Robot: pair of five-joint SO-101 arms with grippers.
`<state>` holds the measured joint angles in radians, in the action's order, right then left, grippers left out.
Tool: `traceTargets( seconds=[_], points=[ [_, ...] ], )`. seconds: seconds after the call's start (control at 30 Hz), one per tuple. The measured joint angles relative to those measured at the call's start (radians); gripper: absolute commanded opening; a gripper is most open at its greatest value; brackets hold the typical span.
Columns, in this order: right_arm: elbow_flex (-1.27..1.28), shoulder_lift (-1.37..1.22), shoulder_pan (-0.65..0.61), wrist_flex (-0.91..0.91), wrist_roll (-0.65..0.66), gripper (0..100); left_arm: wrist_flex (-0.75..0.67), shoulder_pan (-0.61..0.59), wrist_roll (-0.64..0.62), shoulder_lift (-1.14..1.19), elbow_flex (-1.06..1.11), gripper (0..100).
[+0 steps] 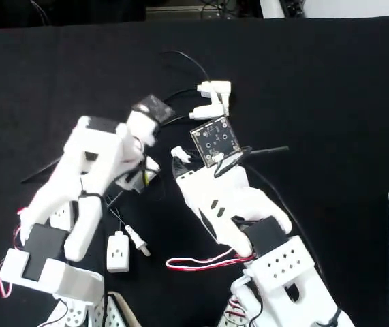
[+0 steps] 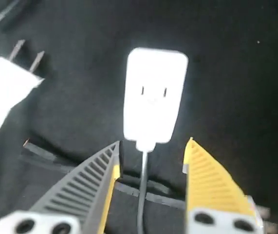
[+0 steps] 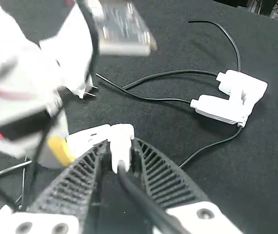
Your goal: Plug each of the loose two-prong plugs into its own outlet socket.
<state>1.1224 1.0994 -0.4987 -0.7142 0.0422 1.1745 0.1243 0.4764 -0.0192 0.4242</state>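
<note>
The right gripper (image 3: 120,144) is closed on a white plug (image 3: 121,132), pinched by its body. The plug's length runs along the fingers and its black cable trails back between them. Its prongs cannot be made out in the right wrist view.

Just beside that plug, on the left arm's side, lies a white socket (image 2: 156,92). It lies flat, its two slots facing up toward the left wrist camera, and its long axis lines up with the left gripper (image 2: 153,142). That gripper is partly open and grips nothing. Its tips sit at the socket's cable end, and the thin cord (image 2: 142,185) runs back through the gap between them.

The next move likely turns on angle. The held plug points along the table beside the socket while the slots face upward, so the plug would probably need tipping over and down. The right arm is the nearer carrier, and the left is placed to steady the socket.

Farther off, a loose plug (image 2: 7,90) lies near the socket, prongs bare. Beyond both grippers, a joined pair (image 3: 231,95) sits together.
</note>
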Motion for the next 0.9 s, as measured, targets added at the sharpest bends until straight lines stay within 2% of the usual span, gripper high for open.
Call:
traceTargets(
  seconds=[0.13, 0.33, 0.7, 0.9],
  points=[
    [0.0, 0.0, 0.0, 0.0, 0.0, 1.2, -0.133, 0.044, -0.051, 0.0, 0.072, 21],
    [0.0, 0.0, 0.0, 0.0, 0.0, 1.2, -0.247, 0.068, -0.066, -0.002, 0.115, 21],
    [0.0, 0.0, 0.0, 0.0, 0.0, 1.2, -0.285, 0.064, -0.066, 0.057, 0.103, 20],
    [0.0, 0.002, 0.0, 0.002, 0.0, 1.2, -0.281, 0.06, -0.071, 0.114, 0.098, 11]
  ],
)
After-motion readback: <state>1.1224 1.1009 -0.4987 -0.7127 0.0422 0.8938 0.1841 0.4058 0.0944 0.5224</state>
